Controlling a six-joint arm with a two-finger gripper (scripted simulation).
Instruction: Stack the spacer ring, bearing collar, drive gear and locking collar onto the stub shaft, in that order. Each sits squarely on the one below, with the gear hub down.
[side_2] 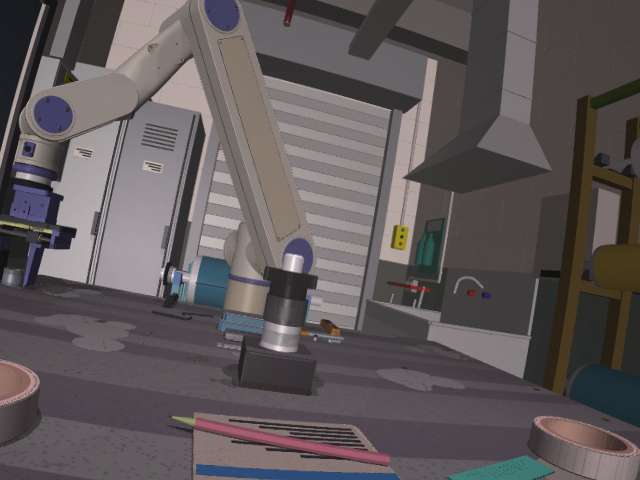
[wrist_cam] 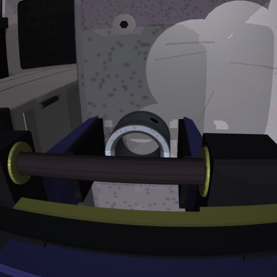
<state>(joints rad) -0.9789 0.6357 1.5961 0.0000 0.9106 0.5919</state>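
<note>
The black drive gear [side_2: 290, 281] sits on top of the dark bearing collar [side_2: 285, 309] and the pale spacer ring [side_2: 279, 337], all stacked on the stub shaft [side_2: 293, 261] that rises from a dark block [side_2: 277, 368] mid-table. The locking collar [side_2: 12, 277], a small grey ring with a side hole, lies on the table at the far left. My gripper [side_2: 23, 258] is open and holds nothing; it hangs low around the locking collar [wrist_cam: 138, 137], which the wrist camera shows lying between the blue fingers [wrist_cam: 140, 144].
The table's far-left edge lies close to the gripper. Two tape rolls [side_2: 584, 444] [side_2: 15, 398], a paper sheet with a pink pencil [side_2: 289, 439] and a green card [side_2: 501, 467] lie along the near side. Small tools [side_2: 325, 330] lie behind the shaft block.
</note>
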